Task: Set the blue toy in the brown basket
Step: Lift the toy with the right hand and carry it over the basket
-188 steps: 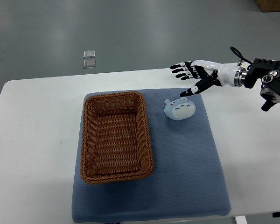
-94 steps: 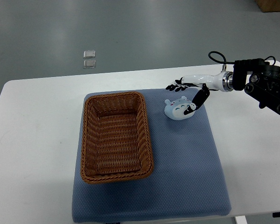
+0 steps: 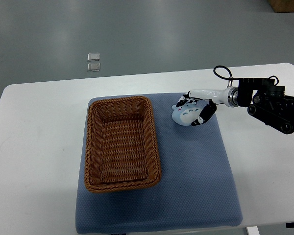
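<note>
The blue toy [image 3: 187, 114], a small round pale-blue figure with a white belly, lies on the blue mat [image 3: 196, 181] just right of the brown wicker basket [image 3: 121, 142]. My right hand [image 3: 198, 106] comes in from the right edge and is wrapped around the toy: fingers lie over its far side and the thumb presses its right side. The toy still rests on the mat. The basket holds nothing. The left arm does not show.
The mat lies on a white table [image 3: 39, 147]. Two small clear packets [image 3: 93, 61] lie on the grey floor beyond the table's far edge. The right forearm [image 3: 274, 105] hangs over the table's right part.
The right hand has come down and left from above the toy and closed its fingers around it. The forearm has rotated and moved lower. The toy has hardly shifted.
</note>
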### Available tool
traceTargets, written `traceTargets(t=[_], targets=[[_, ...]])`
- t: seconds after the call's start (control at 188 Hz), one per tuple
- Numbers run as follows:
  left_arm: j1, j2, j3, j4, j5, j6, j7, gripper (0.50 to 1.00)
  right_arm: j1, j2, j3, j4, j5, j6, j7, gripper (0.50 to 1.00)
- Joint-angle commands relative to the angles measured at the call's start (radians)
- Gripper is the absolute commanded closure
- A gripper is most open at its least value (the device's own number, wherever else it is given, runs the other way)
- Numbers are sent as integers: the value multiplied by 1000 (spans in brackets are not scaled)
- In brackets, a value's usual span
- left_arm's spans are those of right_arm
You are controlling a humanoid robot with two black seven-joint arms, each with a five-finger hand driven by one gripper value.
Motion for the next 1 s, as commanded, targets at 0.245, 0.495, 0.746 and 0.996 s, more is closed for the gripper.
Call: traceTargets(t=[0.245,0.495,0.746,0.996], targets=[[0,0,0,0,0,0,0,500,18,-8,20,16,23,4,84,1000],[0,0,0,0,0,0,0,500,94,-17,81,111,101,24,172,1000],[0,0,0,0,0,0,-2,500,171,115,20,116,61,15,160,1000],[0,0,0,0,0,0,0,500,235,224,-88,108,61,12,158,1000]])
